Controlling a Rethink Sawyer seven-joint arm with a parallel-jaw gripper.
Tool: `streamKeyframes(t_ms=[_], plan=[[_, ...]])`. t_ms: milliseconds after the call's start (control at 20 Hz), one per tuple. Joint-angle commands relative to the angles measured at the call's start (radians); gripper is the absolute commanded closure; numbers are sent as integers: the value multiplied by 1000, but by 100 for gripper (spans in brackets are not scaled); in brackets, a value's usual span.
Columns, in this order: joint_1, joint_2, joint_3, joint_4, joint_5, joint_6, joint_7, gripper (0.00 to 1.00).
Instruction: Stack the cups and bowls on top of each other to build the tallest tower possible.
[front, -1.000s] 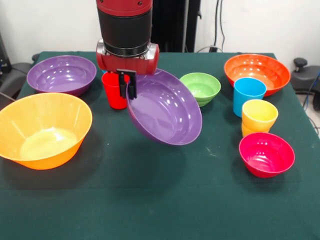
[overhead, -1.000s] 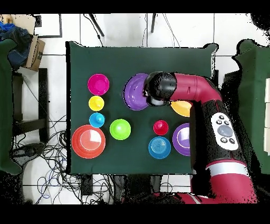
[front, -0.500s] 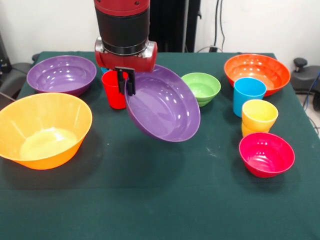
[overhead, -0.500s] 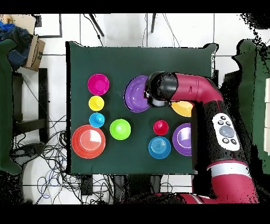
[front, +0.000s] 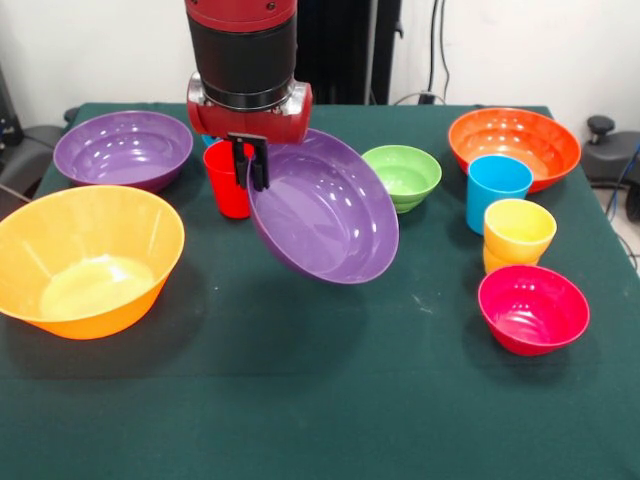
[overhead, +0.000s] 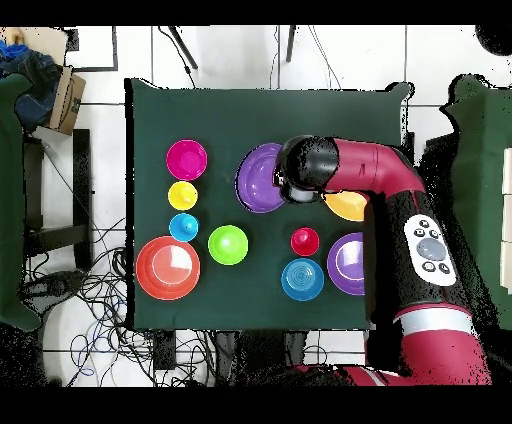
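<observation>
Since a second ago the held purple bowl (front: 325, 212) has crept a little to the left and slightly up, carried by the gripper (front: 250, 163), whose black fingers (front: 258, 165) are clamped on its left rim; it hangs tilted above the green cloth of the table (front: 300, 400), its hollow turned toward the near side.

Left to right in the front view: the big yellow-orange bowl (front: 88, 257) sits at the near left, with the second purple bowl (front: 123, 148) behind it. A red cup (front: 227, 183) stands upright just behind the held bowl's left rim. In the overhead view a blue bowl (overhead: 302, 279) lies beside that red cup, on the robot's side. A green bowl (front: 401, 176) rests right of the held one. At the far right sits the orange bowl (front: 514, 146), and before it the light blue cup (front: 497, 190), then the yellow cup (front: 518, 235), then the magenta-pink bowl (front: 533, 308) nearest.
</observation>
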Motion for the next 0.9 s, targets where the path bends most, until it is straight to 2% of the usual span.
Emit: streamKeyframes(t_ms=[50,300,900], plan=[[-4,18,74,-54,-7,89,-130,100],[-1,21,73,-64,-8,98,-131,100],[-10,81,91,-149,-8,150,-176,100]])
